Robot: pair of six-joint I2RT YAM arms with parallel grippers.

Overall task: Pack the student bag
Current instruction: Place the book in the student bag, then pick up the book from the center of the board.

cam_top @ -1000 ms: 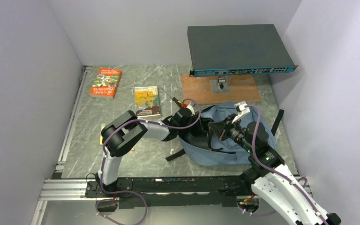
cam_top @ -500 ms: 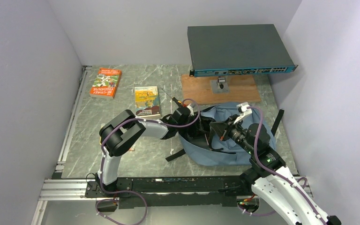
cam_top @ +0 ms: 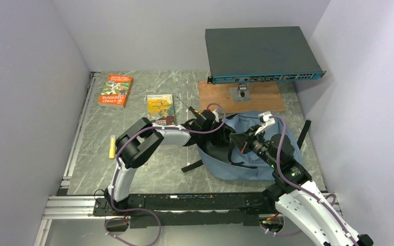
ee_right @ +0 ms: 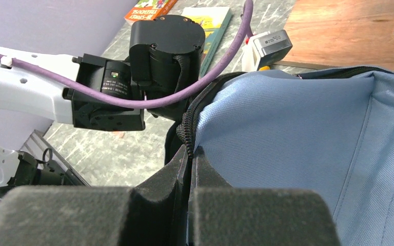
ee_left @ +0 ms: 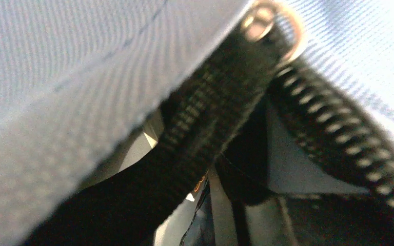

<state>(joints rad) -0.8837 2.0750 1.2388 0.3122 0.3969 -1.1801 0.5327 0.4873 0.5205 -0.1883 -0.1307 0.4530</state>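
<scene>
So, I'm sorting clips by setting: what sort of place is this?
Likely a robot lab test cell: plain partition walls box in a marble-patterned table, an aluminium rail runs along its near edge, and a network switch sits raised on a stand.

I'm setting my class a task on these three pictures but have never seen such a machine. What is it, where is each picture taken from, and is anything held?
It is two robot arms bolted to the near edge of a table. The wide picture looks down from above and behind them, with the left arm on the left and the right arm on the right. The other two pictures come from a small camera on each wrist.

On the table lie a blue-grey backpack, an orange book and a yellow book. A grey box sits on a stand over a wooden board.

The right arm's jaws are shut on the backpack's edge. The left arm's camera is so close to the zip that its jaws are out of sight, so I cannot tell whether they grip.
</scene>
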